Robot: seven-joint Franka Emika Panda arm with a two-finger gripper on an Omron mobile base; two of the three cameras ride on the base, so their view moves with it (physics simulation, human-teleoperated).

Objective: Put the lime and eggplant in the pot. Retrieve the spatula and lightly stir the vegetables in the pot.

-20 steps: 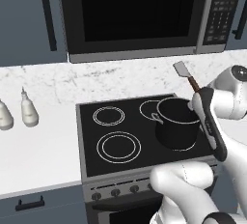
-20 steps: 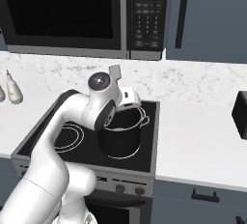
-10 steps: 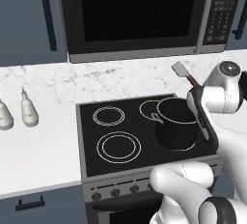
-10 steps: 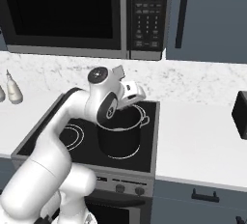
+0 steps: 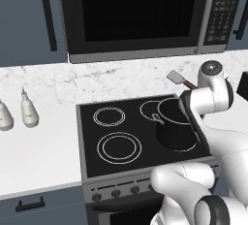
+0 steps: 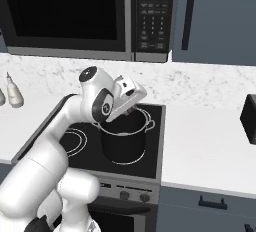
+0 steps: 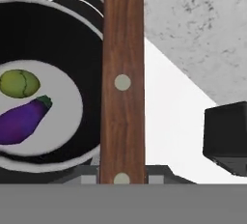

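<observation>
The black pot (image 5: 169, 134) (image 6: 123, 143) stands on the stove's right front burner. On its pale floor lie the yellow-green lime (image 7: 19, 83) and, right beside it, the purple eggplant (image 7: 21, 120). My gripper (image 7: 123, 175) (image 6: 129, 107) is shut on the spatula's reddish-brown handle (image 7: 123, 83), above the pot's far right rim. The grey blade (image 5: 175, 77) sticks up and back toward the wall, over the counter behind the pot. My fingertips are hidden by the handle and the hand.
Two white bottles (image 5: 29, 115) stand on the counter left of the black stove top (image 5: 118, 146). A microwave (image 5: 135, 10) hangs above. A black appliance (image 6: 248, 116) (image 7: 226, 136) sits on the white counter to the right.
The wrist has swung up and the hand has rolled over the pot. The spatula stays held, its blade a little lower and further left than before. The pot and vegetables have not moved.
</observation>
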